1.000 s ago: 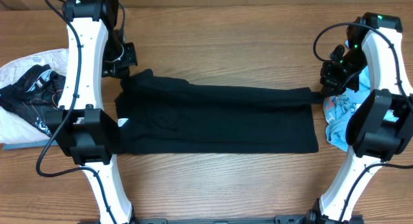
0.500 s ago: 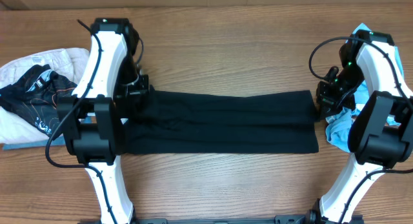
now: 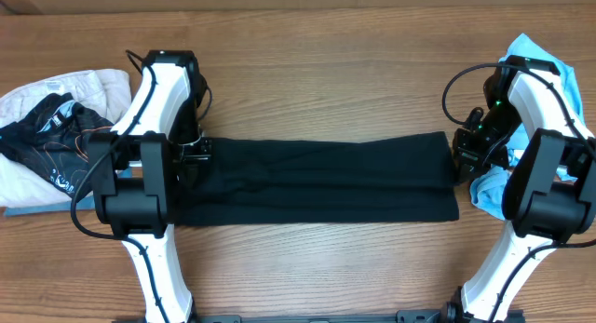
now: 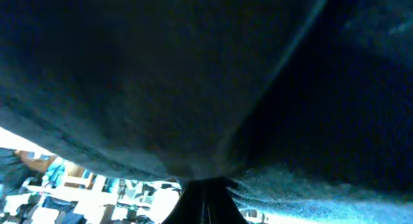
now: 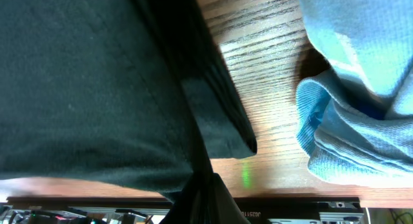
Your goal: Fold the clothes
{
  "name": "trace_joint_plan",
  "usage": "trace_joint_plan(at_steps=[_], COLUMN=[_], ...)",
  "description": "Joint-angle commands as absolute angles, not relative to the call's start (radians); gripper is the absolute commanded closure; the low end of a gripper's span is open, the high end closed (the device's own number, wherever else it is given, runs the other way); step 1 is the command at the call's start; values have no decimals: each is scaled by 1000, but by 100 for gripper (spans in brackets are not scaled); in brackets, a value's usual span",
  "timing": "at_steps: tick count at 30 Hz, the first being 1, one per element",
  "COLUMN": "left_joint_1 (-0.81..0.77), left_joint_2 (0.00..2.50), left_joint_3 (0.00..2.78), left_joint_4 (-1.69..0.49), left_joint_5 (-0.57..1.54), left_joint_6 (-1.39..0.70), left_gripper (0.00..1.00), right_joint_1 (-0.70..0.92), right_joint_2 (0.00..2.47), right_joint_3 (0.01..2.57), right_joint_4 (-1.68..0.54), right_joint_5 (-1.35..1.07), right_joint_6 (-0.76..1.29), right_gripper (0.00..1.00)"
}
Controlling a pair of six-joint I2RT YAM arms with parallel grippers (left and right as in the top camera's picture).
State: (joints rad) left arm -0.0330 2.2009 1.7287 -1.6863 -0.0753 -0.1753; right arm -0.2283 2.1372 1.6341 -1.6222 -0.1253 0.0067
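One black garment, the clothes, lies on the bench as a long band running left to right. The left hand is pinched shut on its upper layer's near-left corner, the right hand on that layer's near-right corner. One light blue shirt lies beside the right end.

Brown wooden table, grain running lengthwise, soft even light

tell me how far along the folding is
Done: the black garment lies as a long band, apparently doubled lengthwise. In hand: the left pincer and right pincer each pinch its upper layer's near edge at one end. Left: the crosswise folds; it is not yet a compact stack.
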Motion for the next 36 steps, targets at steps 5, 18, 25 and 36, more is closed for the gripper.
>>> trace_joint_plan(at_steps=[5, 18, 25, 36], left_joint_1=[-32, -33, -46, -86], left_joint_2=[2177, 2040, 1977, 2040], left_joint_3=[1720, 1798, 1795, 1609], left_joint_4=[-1690, -1536, -1380, -1324], left_joint_5=[-171, -170, 53, 51], left_joint_6=[-218, -269, -232, -233], left_gripper=[78, 77, 61, 65], right_joint_1=[-231, -231, -231, -231], right_joint_2=[2098, 2098, 2098, 2098], right_joint_3=[1629, 1629, 1629, 1629], right_joint_4=[-1617, -1603, -1592, -1598], right_joint_5=[-105, -105, -106, -105], right_joint_6=[4, 4, 4, 4], right_gripper=[94, 85, 85, 85])
